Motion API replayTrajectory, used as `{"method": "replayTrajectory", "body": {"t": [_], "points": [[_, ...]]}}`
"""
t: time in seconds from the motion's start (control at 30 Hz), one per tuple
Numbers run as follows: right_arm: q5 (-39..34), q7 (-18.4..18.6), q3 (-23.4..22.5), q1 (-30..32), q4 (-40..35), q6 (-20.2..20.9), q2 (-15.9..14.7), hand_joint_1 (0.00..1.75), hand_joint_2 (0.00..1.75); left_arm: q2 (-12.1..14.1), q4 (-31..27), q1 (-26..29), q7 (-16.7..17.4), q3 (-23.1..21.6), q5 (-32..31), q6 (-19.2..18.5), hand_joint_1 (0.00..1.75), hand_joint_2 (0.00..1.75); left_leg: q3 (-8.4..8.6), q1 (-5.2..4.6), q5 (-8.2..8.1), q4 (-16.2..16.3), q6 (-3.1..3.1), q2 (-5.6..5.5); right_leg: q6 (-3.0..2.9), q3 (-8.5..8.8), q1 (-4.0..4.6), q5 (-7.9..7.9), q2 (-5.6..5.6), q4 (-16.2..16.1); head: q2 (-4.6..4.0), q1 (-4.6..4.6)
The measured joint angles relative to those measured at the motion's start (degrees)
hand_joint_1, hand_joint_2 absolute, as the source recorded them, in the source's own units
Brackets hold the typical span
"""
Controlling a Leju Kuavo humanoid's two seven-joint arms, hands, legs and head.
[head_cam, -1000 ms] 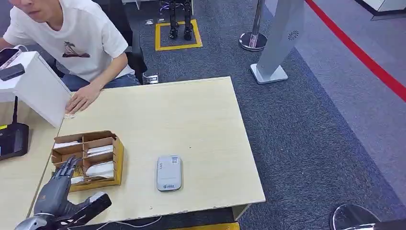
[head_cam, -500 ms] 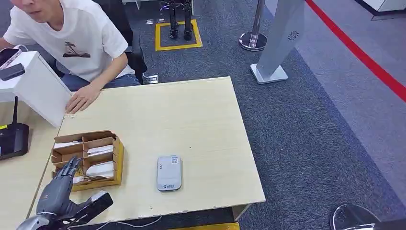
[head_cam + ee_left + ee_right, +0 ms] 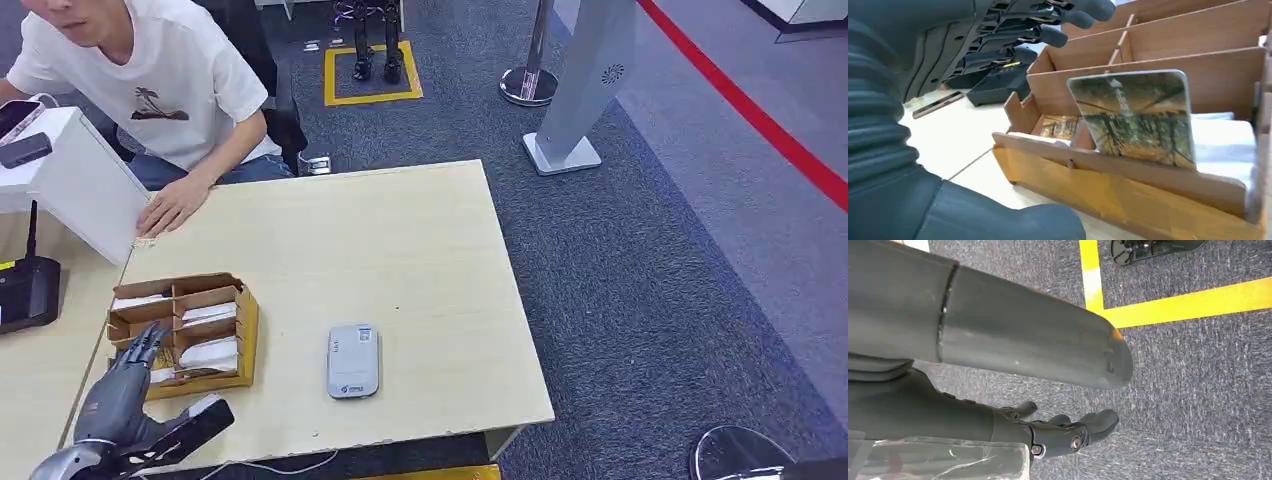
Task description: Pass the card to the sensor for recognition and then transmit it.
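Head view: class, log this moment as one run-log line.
left hand: open, above card box | card: upright in box | right hand: hanging, holds nothing | sensor: on table, untouched

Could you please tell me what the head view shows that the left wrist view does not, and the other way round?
Head view alone: the grey sensor lying flat on the table to the right of the box, and a seated person's hand resting on the far edge. Left wrist view alone: a picture-printed card standing upright in a near compartment, leaning on a divider, untouched. Both: the wooden card box and the left robot hand, fingers spread over the box's near corner, holding nothing.
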Motion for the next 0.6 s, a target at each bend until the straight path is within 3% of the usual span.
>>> {"method": "replayTrajectory", "body": {"t": [0.6], "points": [[0.2,0.0,0.0,0.0,0.0,0.4,0.0,0.00,0.00,0.7,0.3,-2.6,0.0,0.8,0.0,-1.7,0.00,1.75,0.01,0.00,0.01,0.0,0.00,0.00,-0.01,0.01,0.00,0.01,-0.01,0.0,-0.02,-0.02]]}}
